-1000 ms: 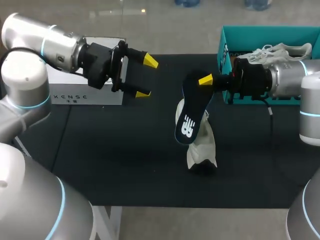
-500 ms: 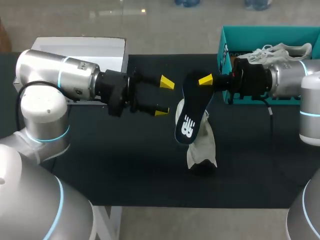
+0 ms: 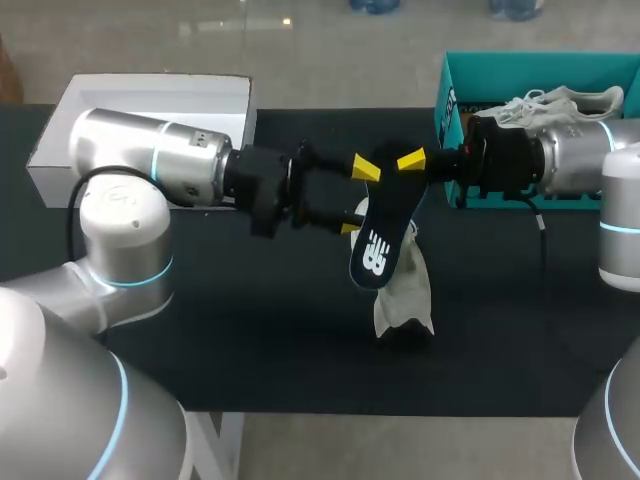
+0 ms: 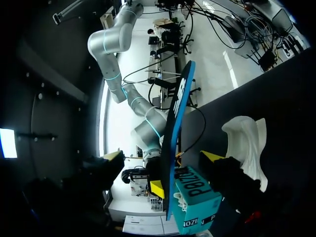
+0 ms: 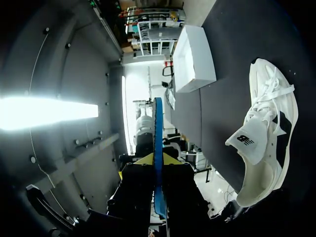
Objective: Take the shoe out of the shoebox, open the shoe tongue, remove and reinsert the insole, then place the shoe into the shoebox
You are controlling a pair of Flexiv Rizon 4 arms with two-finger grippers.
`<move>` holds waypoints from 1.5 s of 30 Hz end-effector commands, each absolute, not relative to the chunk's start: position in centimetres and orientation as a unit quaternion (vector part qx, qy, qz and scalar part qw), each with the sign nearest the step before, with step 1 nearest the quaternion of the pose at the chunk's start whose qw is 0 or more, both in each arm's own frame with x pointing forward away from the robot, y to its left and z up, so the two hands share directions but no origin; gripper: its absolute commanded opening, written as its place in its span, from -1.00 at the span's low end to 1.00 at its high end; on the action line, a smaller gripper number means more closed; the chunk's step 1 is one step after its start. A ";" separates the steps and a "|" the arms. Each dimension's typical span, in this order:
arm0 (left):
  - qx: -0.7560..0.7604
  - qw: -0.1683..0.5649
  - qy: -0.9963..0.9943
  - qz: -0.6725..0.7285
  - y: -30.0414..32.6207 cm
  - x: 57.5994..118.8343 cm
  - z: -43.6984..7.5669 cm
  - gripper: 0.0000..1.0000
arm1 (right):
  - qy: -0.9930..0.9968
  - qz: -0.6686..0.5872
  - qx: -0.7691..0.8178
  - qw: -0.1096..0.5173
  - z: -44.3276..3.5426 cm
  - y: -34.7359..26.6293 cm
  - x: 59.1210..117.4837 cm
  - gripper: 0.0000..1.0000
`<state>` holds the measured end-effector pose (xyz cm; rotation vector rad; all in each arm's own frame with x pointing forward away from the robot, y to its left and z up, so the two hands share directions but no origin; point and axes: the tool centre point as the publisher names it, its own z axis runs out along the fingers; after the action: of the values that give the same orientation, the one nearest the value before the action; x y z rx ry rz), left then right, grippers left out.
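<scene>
While the right gripper point(image 3: 407, 163) pinches the insole point(image 3: 385, 235) at its upper end, the long axis hangs down over the shoe point(image 3: 405, 290), midway between the table's point(image 3: 250, 330) near and far edges. The left gripper point(image 3: 358, 198) has its fingers wide, and the insole stands edge-on between them, untouched.

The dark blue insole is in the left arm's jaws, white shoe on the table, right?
No, the right arm's jaws hold the flat dark blue insole; the head view shows it. The white shoe is on the black table.
</scene>
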<state>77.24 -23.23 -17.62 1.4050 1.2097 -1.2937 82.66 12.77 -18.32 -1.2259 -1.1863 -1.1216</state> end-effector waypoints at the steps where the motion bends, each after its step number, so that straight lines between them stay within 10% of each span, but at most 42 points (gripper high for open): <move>1: 0.562 0.433 0.482 -0.514 -24.0 77.6 -17.7 0.26 | -0.495 -0.468 -0.513 0.522 -18.3 12.8 82.5 -1.00; 3: 0.564 0.431 0.483 -0.513 -24.2 77.8 -17.6 -0.22 | -0.495 -0.468 -0.513 0.522 -18.3 12.8 82.5 -1.00; 8: 0.568 0.428 0.481 -0.512 -24.5 78.1 -17.6 -0.68 | -0.495 -0.468 -0.513 0.522 -18.3 12.8 82.5 -1.00; 25: 0.565 0.429 0.486 -0.511 -24.5 78.3 -17.9 -1.00 | -0.495 -0.468 -0.513 0.522 -18.3 12.8 82.5 -1.00; 27: 0.563 0.432 0.487 -0.510 -24.3 78.3 -17.8 -1.00 | -0.494 -0.466 -0.528 0.510 -18.4 12.4 82.5 1.00; 45: 0.540 0.422 0.507 -0.522 -21.0 77.5 -18.5 -1.00 | -0.754 -0.372 -0.417 0.345 -14.5 4.8 76.2 1.00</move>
<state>78.02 -21.64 -18.55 1.3589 1.2700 -1.3106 77.73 6.55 -15.98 -1.2549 -1.5892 -1.2496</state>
